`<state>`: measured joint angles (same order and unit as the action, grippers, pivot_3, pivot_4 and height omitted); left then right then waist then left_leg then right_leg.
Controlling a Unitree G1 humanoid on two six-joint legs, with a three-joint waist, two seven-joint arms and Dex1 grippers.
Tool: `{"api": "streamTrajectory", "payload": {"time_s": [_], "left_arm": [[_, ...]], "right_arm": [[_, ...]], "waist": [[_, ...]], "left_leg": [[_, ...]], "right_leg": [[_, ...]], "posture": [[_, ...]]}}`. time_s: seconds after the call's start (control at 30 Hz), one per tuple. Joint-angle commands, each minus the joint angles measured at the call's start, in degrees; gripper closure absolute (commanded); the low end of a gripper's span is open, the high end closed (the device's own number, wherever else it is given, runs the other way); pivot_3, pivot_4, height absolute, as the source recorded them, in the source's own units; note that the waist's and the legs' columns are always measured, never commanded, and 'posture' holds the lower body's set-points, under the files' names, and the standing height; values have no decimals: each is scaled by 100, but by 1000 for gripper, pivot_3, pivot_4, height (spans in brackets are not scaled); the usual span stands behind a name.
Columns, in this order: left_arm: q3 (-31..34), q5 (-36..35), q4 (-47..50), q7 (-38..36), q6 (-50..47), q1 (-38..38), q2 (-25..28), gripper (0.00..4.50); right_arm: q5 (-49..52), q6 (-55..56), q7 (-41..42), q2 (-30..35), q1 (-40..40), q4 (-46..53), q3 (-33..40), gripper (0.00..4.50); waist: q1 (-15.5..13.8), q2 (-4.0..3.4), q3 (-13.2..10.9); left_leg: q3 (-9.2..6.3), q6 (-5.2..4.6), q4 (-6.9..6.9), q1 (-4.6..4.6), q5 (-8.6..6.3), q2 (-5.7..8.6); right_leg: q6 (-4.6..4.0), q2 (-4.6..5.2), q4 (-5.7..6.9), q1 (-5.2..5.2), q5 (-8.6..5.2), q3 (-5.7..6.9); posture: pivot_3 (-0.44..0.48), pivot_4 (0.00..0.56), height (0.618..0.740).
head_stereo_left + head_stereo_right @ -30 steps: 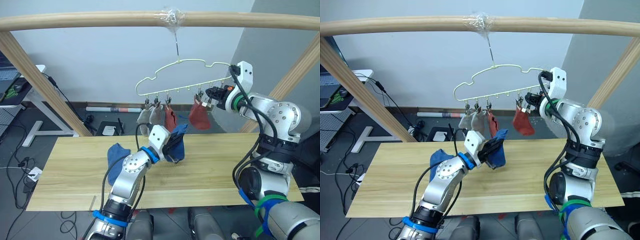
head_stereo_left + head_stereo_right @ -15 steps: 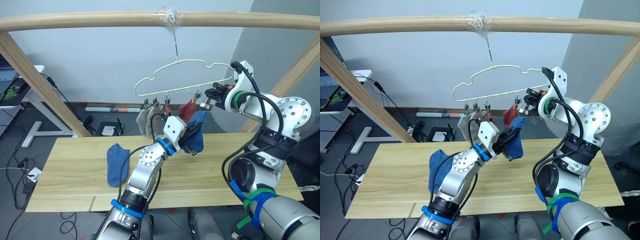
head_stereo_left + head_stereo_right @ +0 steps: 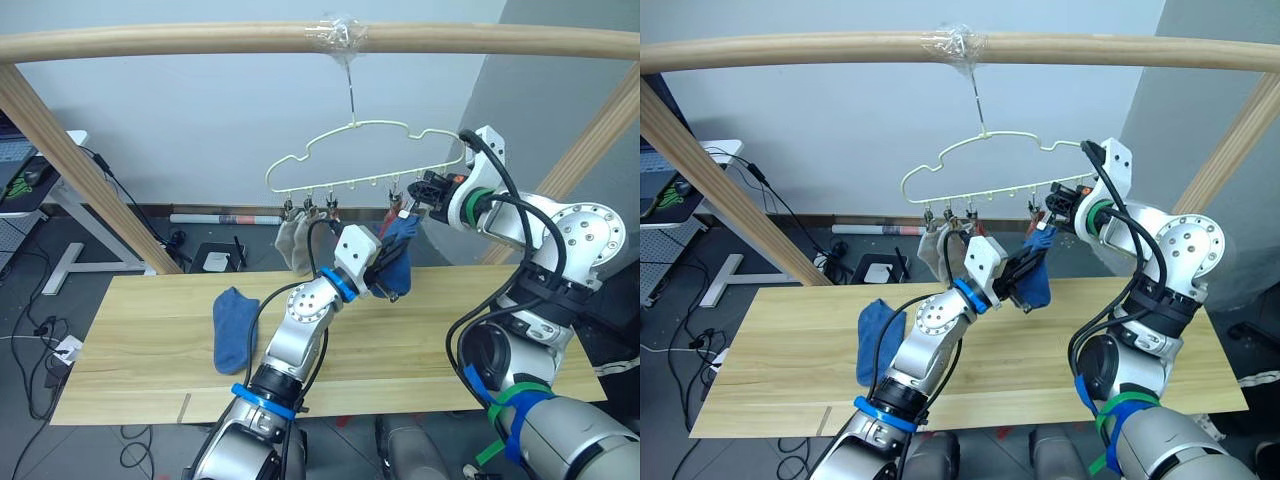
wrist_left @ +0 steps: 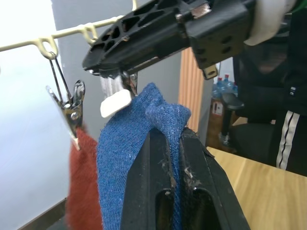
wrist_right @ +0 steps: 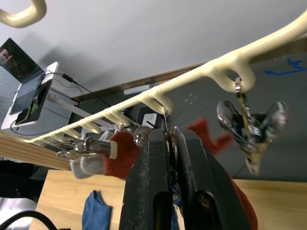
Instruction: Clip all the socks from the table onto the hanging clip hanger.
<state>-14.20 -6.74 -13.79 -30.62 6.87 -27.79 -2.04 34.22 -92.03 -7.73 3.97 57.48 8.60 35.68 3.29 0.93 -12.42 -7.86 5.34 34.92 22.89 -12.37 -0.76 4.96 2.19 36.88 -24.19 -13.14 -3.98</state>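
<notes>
Gripping blue sock (image 3: 396, 262), left end effector (image 3: 385, 270).

Blue sock (image 3: 396, 262) in black gripper (image 4: 170, 143), pale yellow-green clip hanger (image 3: 340, 160), light wood table (image 3: 150, 330)

Pale wall (image 3: 180, 120), dark floor (image 3: 40, 290) with cables, white desk (image 3: 60, 215).

Wooden frame and room clutter behind.
A pole (image 3: 200, 42) is spanning overhead on slanting posts (image 3: 80, 170); cables (image 3: 40, 300) are trailing over the dark floor (image 3: 60, 240) by a white desk (image 3: 70, 215).
</notes>
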Motion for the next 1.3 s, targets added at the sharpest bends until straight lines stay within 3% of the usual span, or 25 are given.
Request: {"api": "streamTrajectory", "payload": {"time_s": [0.03, 0.27, 0.37, 0.43, 0.57, 0.73, 0.9, 1.13, 1.27, 1.3], "left_arm": [[28, 17, 71, 53, 227, -90, -94, 4478], [12, 2, 21, 34, 265, -145, -138, 4478], [-11, -16, 64, 22, 232, -149, -175, 4500], [-7, -9, 51, 27, 228, -163, -192, 4500], [-11, -8, -9, 12, 228, -207, -242, 4500], [-7, -156, -106, -127, 67, -263, -339, 4500], [304, -524, -576, -58, -275, -571, -674, 4500], [658, -541, -1556, 30, 7, -1062, -769, 4500], [812, -521, -1985, -30, 189, -1291, -735, 4500], [844, -520, -2099, -65, 232, -1352, -717, 3980]], "right_arm": [[113, -47, -207, 162, -86, 93, 38, 4500], [436, -47, -385, 186, -112, 41, 64, 4500], [556, -47, -434, 195, -78, -5, 112, 3629], [624, -47, -485, 211, -65, -17, 130, 2762], [750, -47, -503, 244, -31, 1, 156, 1447], [1031, -47, -170, 490, -111, 224, -1, 52], [1382, -45, 558, 1188, -506, 1020, -439, 52], [1026, 1073, 1264, 2094, -1318, 2064, -1450, 52], [840, 1535, 1303, 2121, -1750, 2401, -1670, 52], [768, 1660, 1260, 2096, -1861, 2491, -1720, 0]], "waist": [[1, 0, 0], [2, 0, 0], [7, 0, 0], [20, -1, 0], [63, -2, -1], [155, -2, -1], [177, -9, -6], [282, -9, -6], [316, -7, -7], [318, -7, -7]], "left_leg": [[0, 0, 0, 0, 0, 0], [0, -1, -1, 0, -1, 0], [0, -1, -1, 1, -1, 0], [1, -1, -1, 2, -1, 0], [2, -2, -2, 3, -1, 0], [2, -3, -2, 3, -2, 0], [6, -6, -1, 8, -3, 1], [9, -7, -2, 6, -4, 0], [11, -7, 0, 7, -4, 1], [11, -6, 0, 7, -4, 1]], "right_leg": [[0, 0, 0, 0, 0, 0], [0, 0, -1, 0, 0, 0], [0, 0, -1, 0, 0, 0], [0, 0, -1, -2, 0, -1], [0, 0, -1, -5, 0, -1], [0, -1, -1, -6, -1, -2], [2, -1, -5, -9, -1, -5], [10, -2, -5, -12, -6, -6], [13, -2, -6, -13, -6, -7], [13, -2, -7, -13, -5, -7]], "posture": [[-106, 196, 740], [-103, 194, 740], [-103, 194, 740], [-103, 192, 740], [-103, 192, 740], [-105, 188, 740], [-123, 188, 740], [-146, 188, 740], [-160, 191, 740], [-160, 191, 740]]}}
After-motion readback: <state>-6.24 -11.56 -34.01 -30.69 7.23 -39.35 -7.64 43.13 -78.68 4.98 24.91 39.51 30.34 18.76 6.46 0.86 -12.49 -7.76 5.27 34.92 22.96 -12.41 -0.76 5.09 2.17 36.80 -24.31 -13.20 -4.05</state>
